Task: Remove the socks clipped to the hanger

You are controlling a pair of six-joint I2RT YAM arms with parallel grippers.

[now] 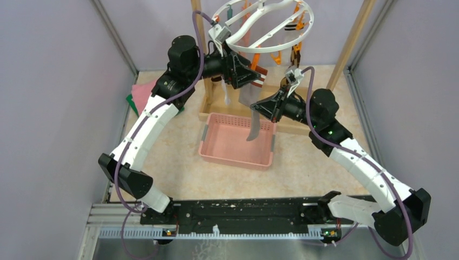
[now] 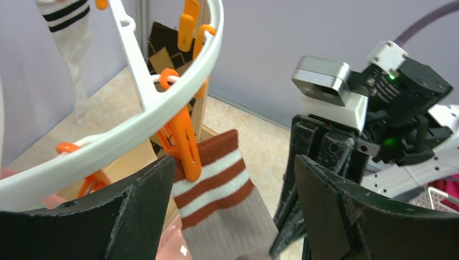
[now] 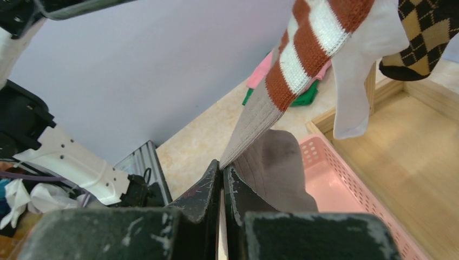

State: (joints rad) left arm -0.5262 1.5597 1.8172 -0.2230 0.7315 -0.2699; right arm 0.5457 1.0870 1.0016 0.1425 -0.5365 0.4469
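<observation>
The right gripper (image 3: 222, 172) was shut tight on the grey part of a sock (image 3: 254, 120). The left gripper (image 2: 233, 181) was wide open, with one finger on each side of the orange clip (image 2: 181, 142) that held the sock's stripy top. The sock hung from the white hanger (image 2: 162, 105), up above the pink basket (image 1: 234, 160).

A few things could go wrong here. If the right gripper pulled down while the clip was biting, the sock could stretch, or the whole hanger could tip and swing. The grip was only a thin pinch of cloth, so the sock could slide out. The clip dangled loose, so it could swing away when the left fingers closed, or they could squeeze the sock and not the clip. The diamond sock (image 2: 165, 51) hung close behind and could get caught too. If the sock fell while held off to one side, it could miss the basket.

The sock looked soft and stretchy, with little knitted ribs and bands of rusty brown and white. The clip looked hard, smooth and shiny. The hanger was a round ring with curved bars, also smooth plastic. The basket was a box shape with small holes in its walls. The gripper fingers were black, pointed and scratched.
</observation>
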